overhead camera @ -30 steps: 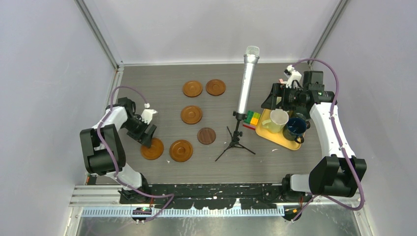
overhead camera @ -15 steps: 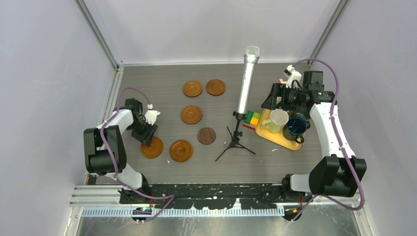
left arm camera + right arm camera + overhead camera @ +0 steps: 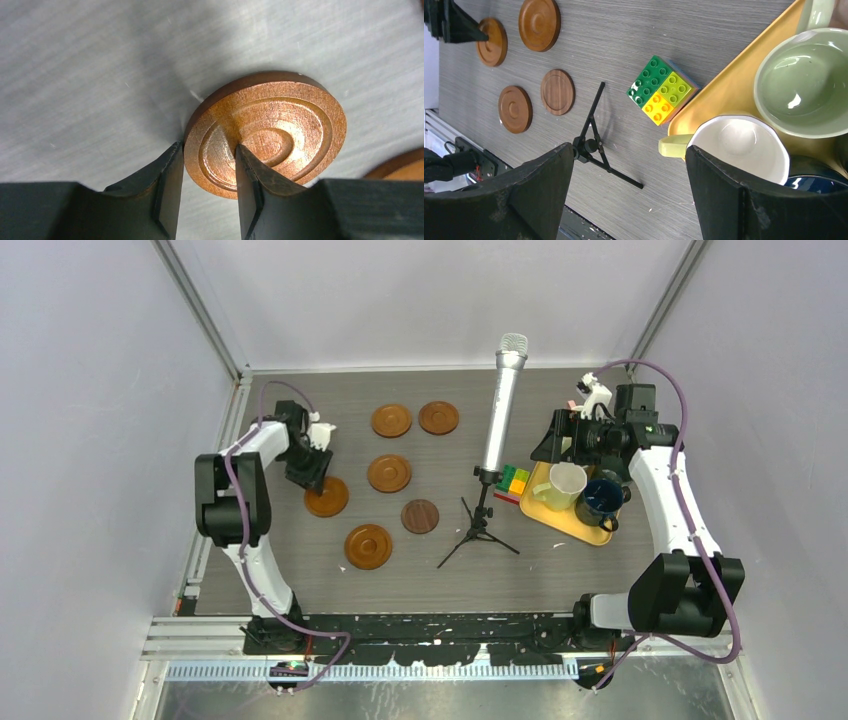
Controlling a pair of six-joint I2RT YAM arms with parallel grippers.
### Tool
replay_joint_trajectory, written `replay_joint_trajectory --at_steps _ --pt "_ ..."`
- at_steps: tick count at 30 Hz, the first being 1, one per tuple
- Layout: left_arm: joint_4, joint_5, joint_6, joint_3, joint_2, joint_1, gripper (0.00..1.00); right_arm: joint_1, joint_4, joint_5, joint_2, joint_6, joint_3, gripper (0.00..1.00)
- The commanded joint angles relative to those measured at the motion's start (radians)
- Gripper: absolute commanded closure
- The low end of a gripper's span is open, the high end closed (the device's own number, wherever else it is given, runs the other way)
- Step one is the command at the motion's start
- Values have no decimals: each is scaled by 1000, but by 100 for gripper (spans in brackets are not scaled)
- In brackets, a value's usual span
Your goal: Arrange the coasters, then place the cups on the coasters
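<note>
My left gripper [image 3: 207,148] is shut on the back-left rim of an orange-brown coaster [image 3: 280,132], which it holds tilted just above the table; from above, this coaster [image 3: 328,498] is at the left. Other coasters [image 3: 391,421] [image 3: 439,417] [image 3: 389,473] [image 3: 368,546] lie flat, and so does a darker one [image 3: 420,516]. The cups stand on the yellow tray [image 3: 562,518]: cream-yellow [image 3: 566,484], dark blue [image 3: 600,500] and pale green [image 3: 809,85]. My right gripper [image 3: 629,152] hangs open above the tray's left end with nothing between its fingers.
A silver microphone [image 3: 502,410] on a black tripod [image 3: 478,525] stands between the coasters and the tray. A green-and-yellow toy block [image 3: 514,481] lies against the tray's left edge. Walls close in the table on both sides and at the back.
The left gripper closed on the near-left coaster and carried it toward the back and slightly right. The right arm has not moved.
</note>
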Motion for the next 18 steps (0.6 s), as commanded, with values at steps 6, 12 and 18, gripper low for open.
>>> replay_joint_trajectory --at_steps 6,12,18 --pt "107 -17 -84 177 161 -17 63 -5 27 -3 11 -4 22 13" --pt "93 -30 -96 248 208 -18 63 -5 29 -2 14 -1 25 14" --pt "76 -32 -100 294 225 -20 63 -5 29 -4 15 -1 24 14"
